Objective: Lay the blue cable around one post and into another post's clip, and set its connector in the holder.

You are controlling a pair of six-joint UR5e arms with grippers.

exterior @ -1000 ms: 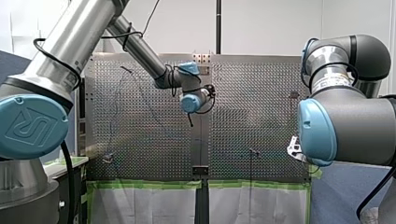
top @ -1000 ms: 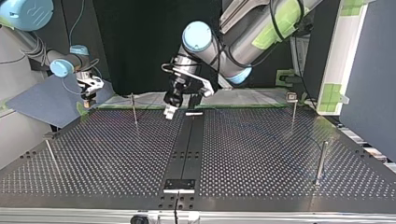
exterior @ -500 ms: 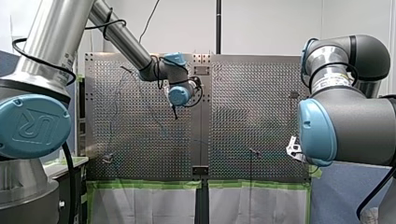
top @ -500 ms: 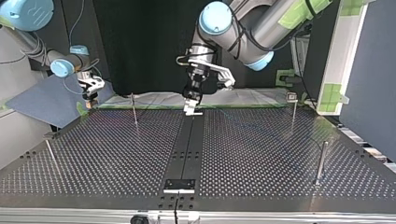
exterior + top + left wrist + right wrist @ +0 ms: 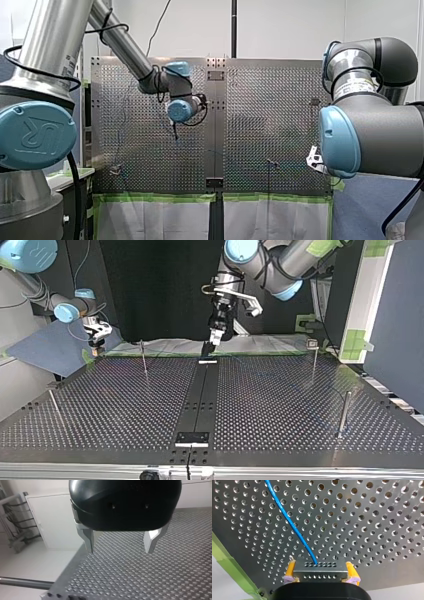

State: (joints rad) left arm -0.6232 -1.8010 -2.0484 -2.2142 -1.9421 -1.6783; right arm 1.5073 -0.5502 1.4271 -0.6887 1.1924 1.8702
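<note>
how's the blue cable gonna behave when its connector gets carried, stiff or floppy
Probably floppy: the blue cable is thin and runs in a soft curve over the perforated table. It likely trails behind. The connector, clamped in my right gripper, looks rigid and blocky, so it should hold steady.

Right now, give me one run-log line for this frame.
left gripper: open, empty, over perforated metal table | right gripper: shut on grey metal connector block | blue cable: runs from connector over table
</note>
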